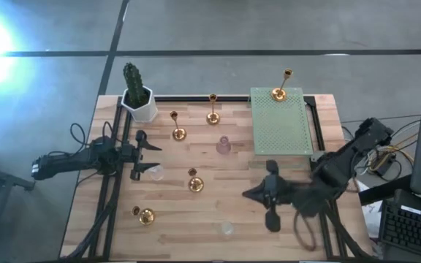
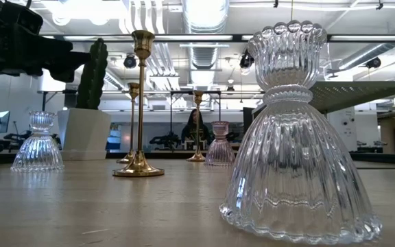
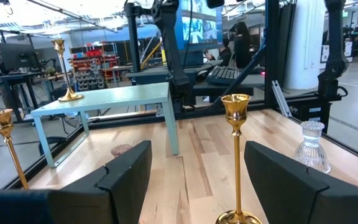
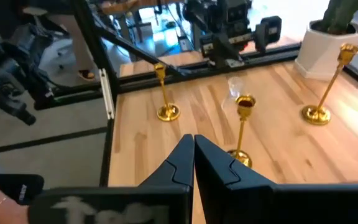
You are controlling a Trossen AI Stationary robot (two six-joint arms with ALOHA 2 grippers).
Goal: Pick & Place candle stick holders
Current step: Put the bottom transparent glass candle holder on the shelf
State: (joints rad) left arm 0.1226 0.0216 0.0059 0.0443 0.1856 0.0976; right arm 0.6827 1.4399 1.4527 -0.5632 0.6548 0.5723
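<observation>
While our left gripper (image 1: 146, 153) hovers with fingers spread beside a clear glass holder (image 1: 154, 172), our right gripper (image 1: 265, 196) moves pressed together; one gold holder (image 1: 279, 93) stands on the green mat (image 1: 281, 124), the other gold holders (image 1: 195, 183) on the table (image 1: 196, 219).

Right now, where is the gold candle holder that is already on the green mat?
In the high view, that tall gold holder stands at the green mat's far edge, right of centre.
</observation>
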